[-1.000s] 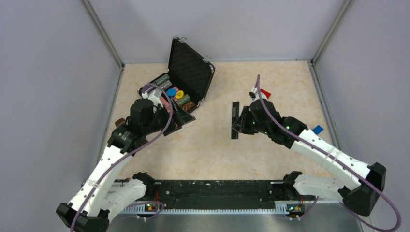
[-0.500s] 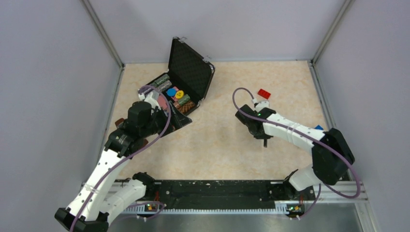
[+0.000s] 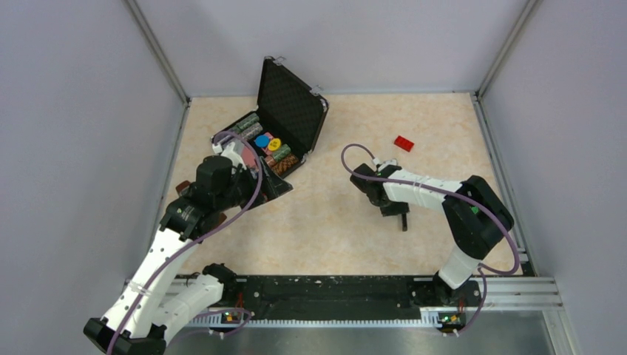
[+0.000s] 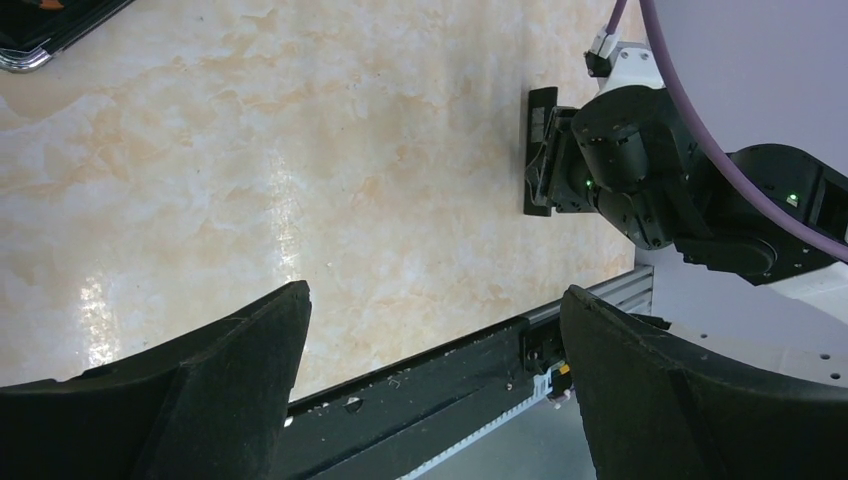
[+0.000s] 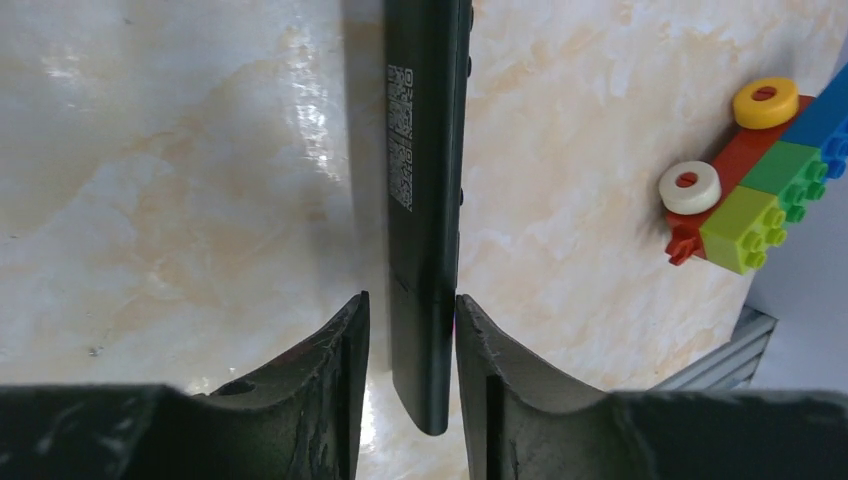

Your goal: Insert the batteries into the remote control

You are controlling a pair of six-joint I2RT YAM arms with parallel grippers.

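R gripper (image 5: pixel 410 312) letting go of remote (image 5: pixel 425 180) near its end, label side showing, L gripper (image 4: pixel 435 295) wide open, holding nothing

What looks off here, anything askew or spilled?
Nothing spilled or broken. The remote control is loose near one end in the opening right gripper and looks to be on its long edge, not flat. No batteries show in any view.

remote control (image 5: pixel 425 200) far end cut off, case (image 4: pixel 40 22) mostly cropped
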